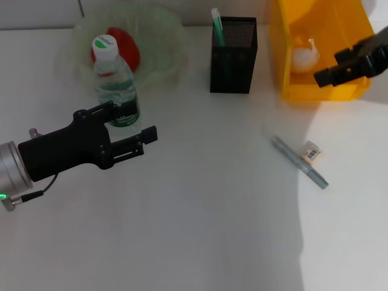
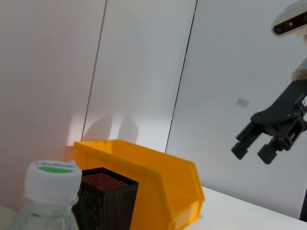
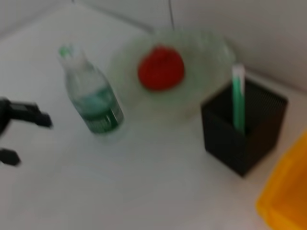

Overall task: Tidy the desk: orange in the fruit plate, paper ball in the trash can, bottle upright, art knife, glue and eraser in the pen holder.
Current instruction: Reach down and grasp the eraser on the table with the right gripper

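Note:
The bottle [image 1: 115,85] stands upright in front of the fruit plate [image 1: 163,36], which holds the orange [image 1: 126,45]. My left gripper [image 1: 133,120] is open, just in front of the bottle and apart from it. The paper ball [image 1: 305,56] lies in the trash can [image 1: 291,91]. My right gripper [image 1: 334,68] hovers open over the can's right side. The art knife [image 1: 300,162] and the eraser [image 1: 311,153] lie side by side on the desk. The pen holder [image 1: 233,54] holds a green-and-white stick [image 1: 217,27], possibly the glue.
The wall rises just behind the fruit plate [image 3: 211,52], pen holder [image 3: 244,129] and trash can [image 2: 158,182]. In the left wrist view the bottle cap [image 2: 53,179] is close, and the right gripper [image 2: 254,151] hangs beyond the can. White desk stretches toward the front.

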